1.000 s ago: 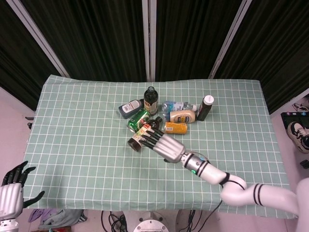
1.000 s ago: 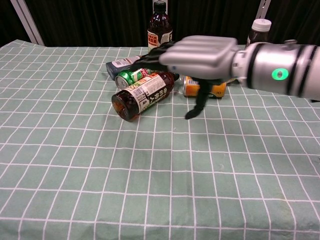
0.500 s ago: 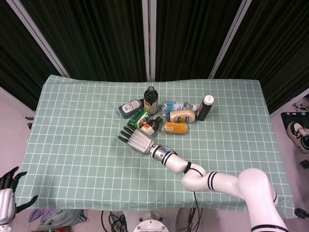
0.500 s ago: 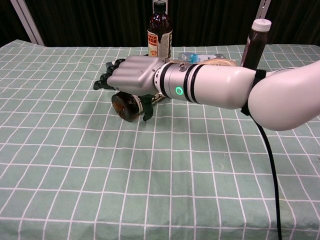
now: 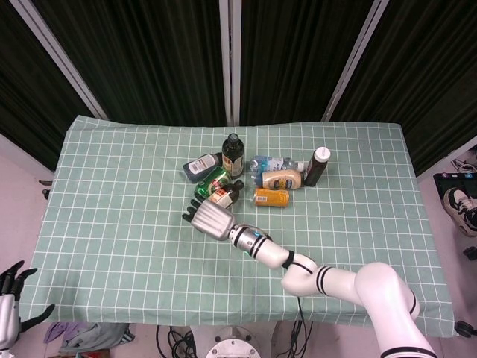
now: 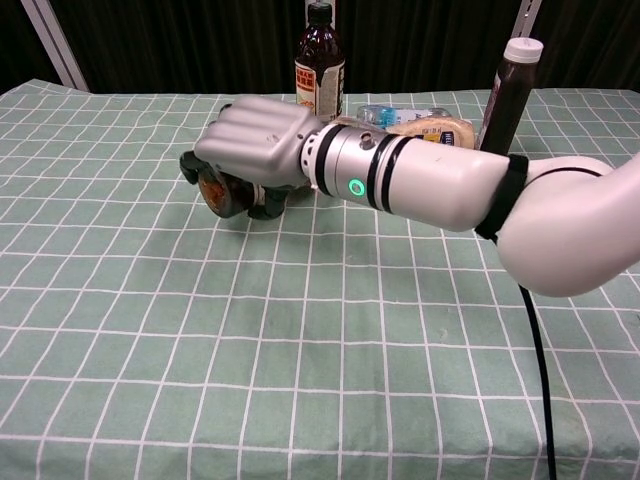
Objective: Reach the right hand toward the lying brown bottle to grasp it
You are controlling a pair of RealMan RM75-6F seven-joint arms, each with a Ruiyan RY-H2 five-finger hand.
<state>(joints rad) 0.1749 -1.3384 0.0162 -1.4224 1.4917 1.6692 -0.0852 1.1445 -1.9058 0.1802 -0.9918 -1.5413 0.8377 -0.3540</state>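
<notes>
The brown bottle point(image 5: 223, 196) lies on the green checked cloth, its cap pointing toward the cluster of bottles behind it. In the chest view only its round base point(image 6: 213, 189) shows under my right hand point(image 6: 257, 149). That hand point(image 5: 209, 221) lies over the bottle's lower half with its fingers curled down around the body, gripping it. My left hand point(image 5: 10, 300) hangs off the table at the bottom left corner of the head view, fingers apart and holding nothing.
Behind the lying bottle stand an upright brown bottle point(image 5: 232, 154) and a dark white-capped bottle point(image 5: 316, 165). A green can point(image 5: 211, 181), a grey bottle point(image 5: 200, 165), a clear water bottle point(image 5: 270, 162), a mayonnaise bottle point(image 5: 282, 179) and an orange can point(image 5: 271, 197) lie among them.
My right hand moved left along the bottle and its fingers curled around it. The bottle shifted a little to the left. The left hand sank lower at the frame's corner.
</notes>
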